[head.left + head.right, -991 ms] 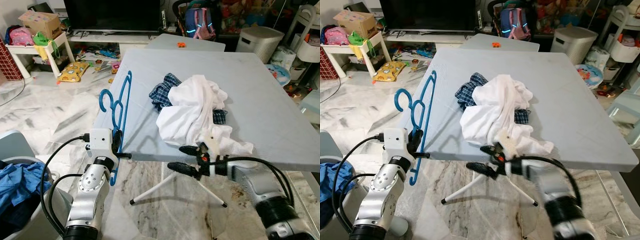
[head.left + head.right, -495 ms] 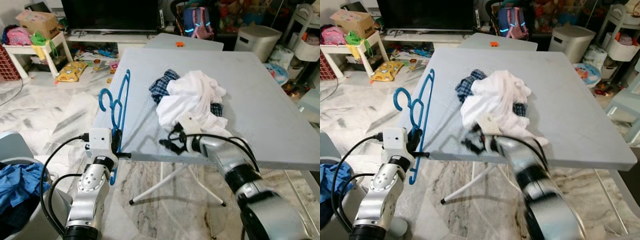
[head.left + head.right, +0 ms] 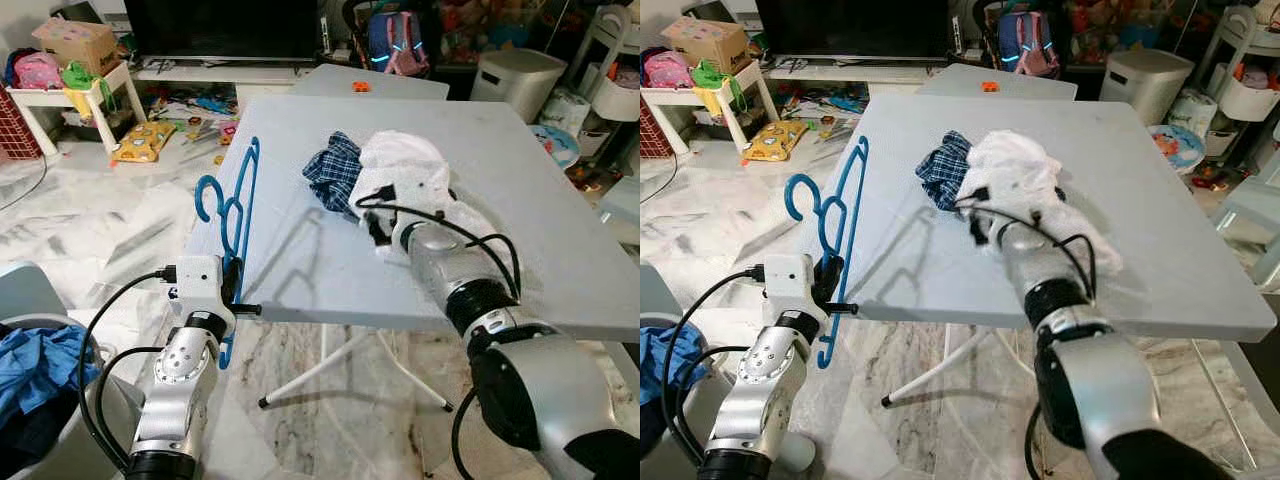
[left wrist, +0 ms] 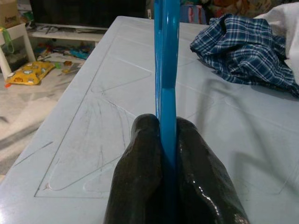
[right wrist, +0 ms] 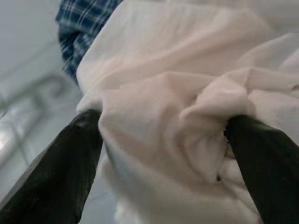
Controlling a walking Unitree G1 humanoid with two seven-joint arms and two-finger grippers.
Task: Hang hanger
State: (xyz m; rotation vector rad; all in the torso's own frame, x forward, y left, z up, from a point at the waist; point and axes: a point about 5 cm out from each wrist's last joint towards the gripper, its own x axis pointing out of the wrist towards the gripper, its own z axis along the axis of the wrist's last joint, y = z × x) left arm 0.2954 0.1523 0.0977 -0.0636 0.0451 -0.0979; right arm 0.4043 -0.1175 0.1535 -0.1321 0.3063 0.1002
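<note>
Since a second ago: right claw (image 5: pixel 159 135) up from below the desk (image 3: pixel 300 270) edge onto the white garment (image 3: pixel 405 170), fingers spread around a fold. Blue hanger (image 3: pixel 235 215) upright at desk's left edge, pinched shut in left claw (image 4: pixel 166 154). Closer in left wrist view: plaid cloth (image 4: pixel 243 44) beside the garment.

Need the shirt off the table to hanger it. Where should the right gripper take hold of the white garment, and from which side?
Grip the raised fold at the near edge of the white garment, coming in low from the robot's side of the table. The right gripper probably suits this: its open fingers straddle that bunched fold, clear of the plaid cloth behind.
</note>
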